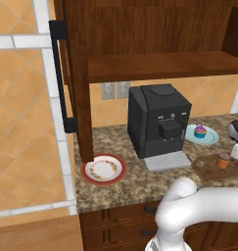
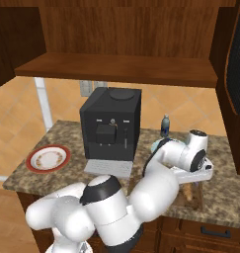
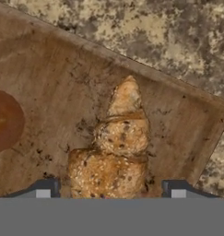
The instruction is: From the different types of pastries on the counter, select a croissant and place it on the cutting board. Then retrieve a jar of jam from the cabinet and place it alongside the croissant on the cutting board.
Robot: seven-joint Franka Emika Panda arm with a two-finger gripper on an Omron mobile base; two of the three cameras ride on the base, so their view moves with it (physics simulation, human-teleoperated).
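- The pincer (image 3: 109,191) hangs straight over the cutting board (image 3: 49,78), its two dark tips spread wide either side of the croissant (image 3: 115,147) and gripping nothing.
- That croissant lies flat on the board, and the jam jar (image 3: 5,120) stands on the same board just beside it; the left base view shows the jar (image 1: 223,160) upright on the board (image 1: 208,169) at the worktop (image 1: 135,179) edge.
- So both items look placed, and I'd call the job all but done; the danger now is in pulling away.
- The tips sit low and close to the pastry, so any sideways drift on the way up could drag it or push it off the board.
- The jar is close by; a swing toward it could tip it or send it rolling.
- The cupcake (image 1: 200,131) on its blue plate (image 1: 211,138) and the coffee machine (image 1: 157,122) stand near the arm's path, so a wide retreat risks a bump.
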